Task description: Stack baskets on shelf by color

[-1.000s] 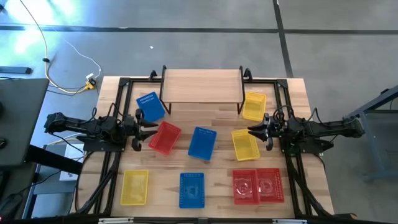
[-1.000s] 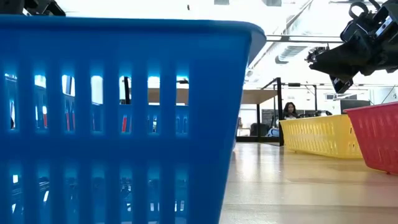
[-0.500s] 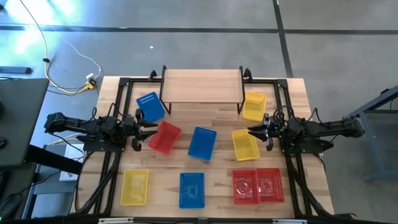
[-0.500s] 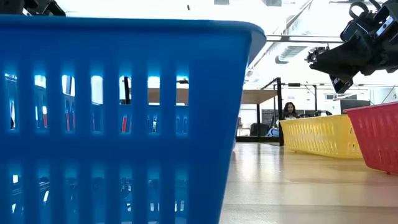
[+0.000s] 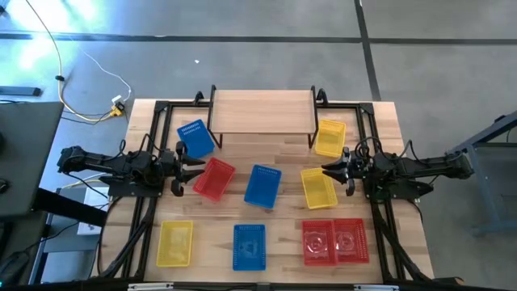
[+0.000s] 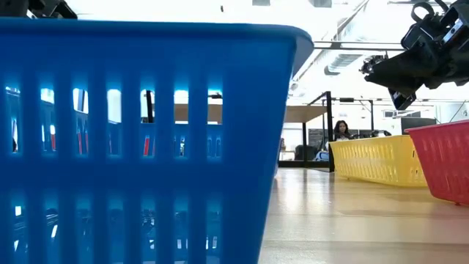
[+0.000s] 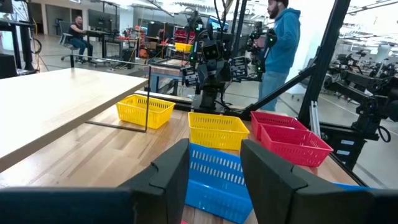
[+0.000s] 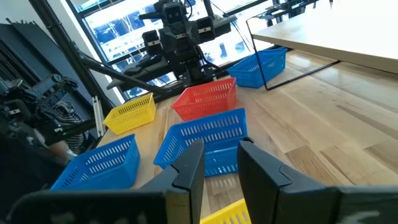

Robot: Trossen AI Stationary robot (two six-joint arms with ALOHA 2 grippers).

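Observation:
The light-wood shelf [image 5: 262,113] stands bare at the table's far edge. Nine baskets rest on their bottoms on the tabletop. A blue one [image 5: 195,139] and a yellow one [image 5: 329,137] sit by the shelf's legs. A red [image 5: 214,178], a blue [image 5: 262,185] and a yellow one [image 5: 318,187] form a middle row. A yellow [image 5: 174,242], a blue [image 5: 249,246] and two red ones [image 5: 318,242] [image 5: 350,240] lie near the front. My left gripper [image 5: 196,167] hovers open at the red basket's left side. My right gripper [image 5: 326,170] hovers open over the middle yellow basket's far right corner.
A black metal frame [image 5: 161,109] borders the table on both sides. In the low view the front blue basket [image 6: 139,139] fills the left half of the picture. A person in a blue hoodie [image 7: 283,43] stands beyond the table's right side. Bare wood lies between the basket rows.

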